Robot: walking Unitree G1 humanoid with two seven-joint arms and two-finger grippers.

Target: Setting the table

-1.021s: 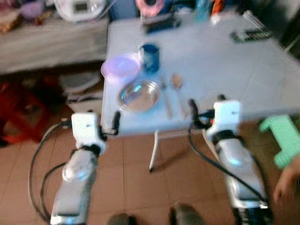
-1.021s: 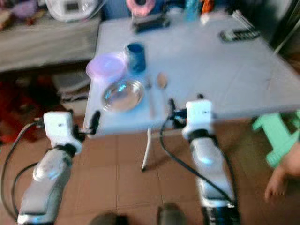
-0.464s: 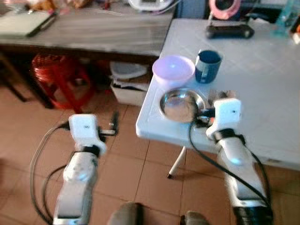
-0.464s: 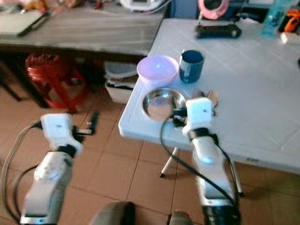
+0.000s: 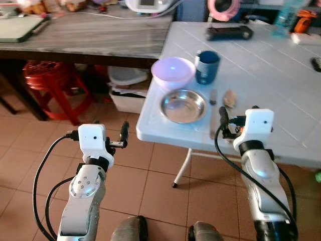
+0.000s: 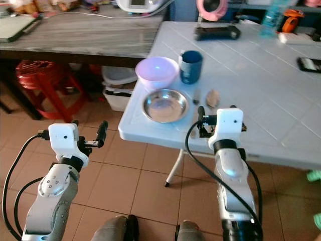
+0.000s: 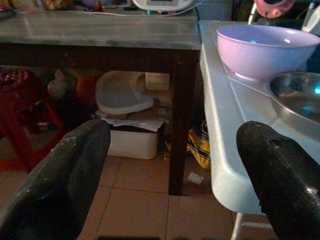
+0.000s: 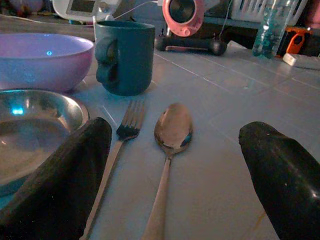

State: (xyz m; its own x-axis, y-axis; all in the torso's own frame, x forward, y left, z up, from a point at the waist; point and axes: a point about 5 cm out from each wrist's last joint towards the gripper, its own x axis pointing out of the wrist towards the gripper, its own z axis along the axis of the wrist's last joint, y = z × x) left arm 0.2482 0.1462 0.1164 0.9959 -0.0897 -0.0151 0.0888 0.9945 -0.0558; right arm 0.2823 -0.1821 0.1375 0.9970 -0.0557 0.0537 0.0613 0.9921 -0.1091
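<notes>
While both sets of jaws stand released and empty, the right gripper [image 8: 170, 165] hangs at the near edge of the white worktop [image 5: 271, 75], its fingers either side of a fork [image 8: 117, 150] and spoon [image 8: 170, 145] lying side by side. Beside them, near the worktop's near left corner, sits a steel plate [image 5: 183, 106], with a lilac bowl [image 5: 173, 72] and blue mug [image 5: 207, 66] just behind. The left gripper [image 7: 170, 165] hovers off the worktop's left edge, above the tiled floor [image 5: 150, 181].
</notes>
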